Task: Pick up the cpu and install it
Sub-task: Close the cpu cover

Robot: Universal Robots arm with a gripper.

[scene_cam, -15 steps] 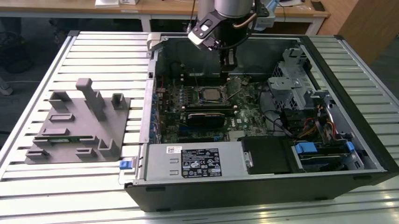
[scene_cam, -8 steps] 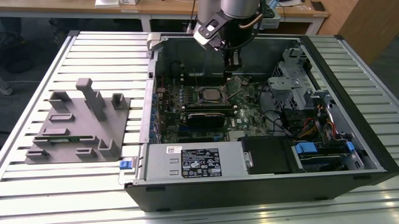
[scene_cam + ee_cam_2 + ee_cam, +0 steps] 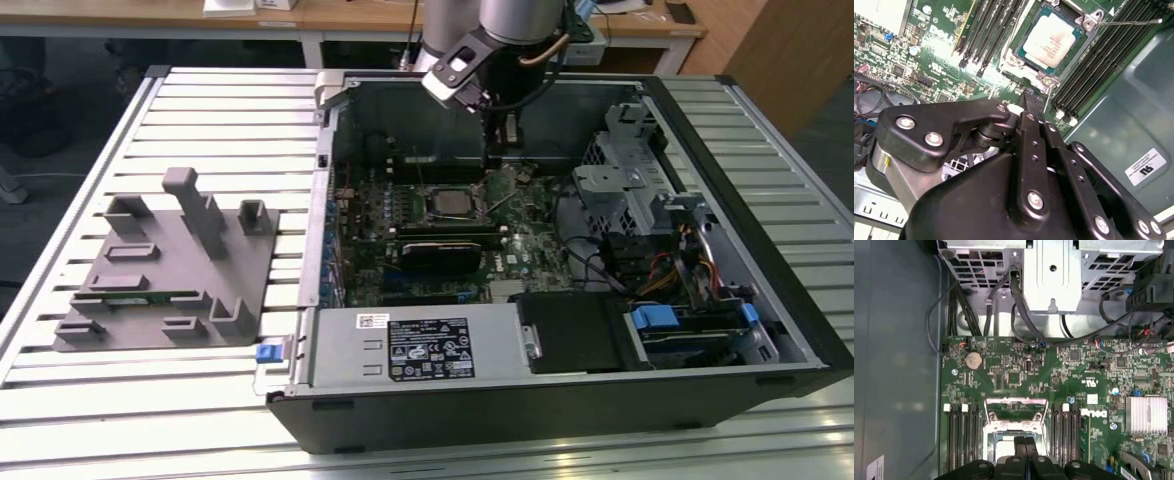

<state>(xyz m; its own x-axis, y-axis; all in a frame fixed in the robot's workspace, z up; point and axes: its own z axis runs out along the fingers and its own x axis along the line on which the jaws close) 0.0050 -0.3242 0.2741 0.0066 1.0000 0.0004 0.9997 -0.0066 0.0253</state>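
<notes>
Slatted metal worktop (image 3: 160, 420) bore an open computer case (image 3: 561, 410). The cpu (image 3: 450, 203) sat in the socket (image 3: 1085, 21) of the motherboard (image 3: 534, 245) (silver top upward); the arm's fingers (image 3: 494, 150), pressed together and empty, hung just beside it at one o'clock in the exterior view.

Open black computer case (image 3: 534, 410) lying flat on slatted metal table (image 3: 200, 120). Grey moulded fixture (image 3: 167, 270) with upright posts at the exterior view's left, just beside the case. Inside: green motherboard (image 3: 1004, 365), labelled silver power supply (image 3: 414, 345) along the near wall, blue drive latches (image 3: 654, 320) at the exterior view's right. On the board: round coin battery (image 3: 973, 360), finned silver heatsink (image 3: 1146, 415), black memory slots (image 3: 961, 432). Metal drive cage (image 3: 1051, 275) beyond the board edge, black cables (image 3: 1019, 305) trailing from it.
</notes>
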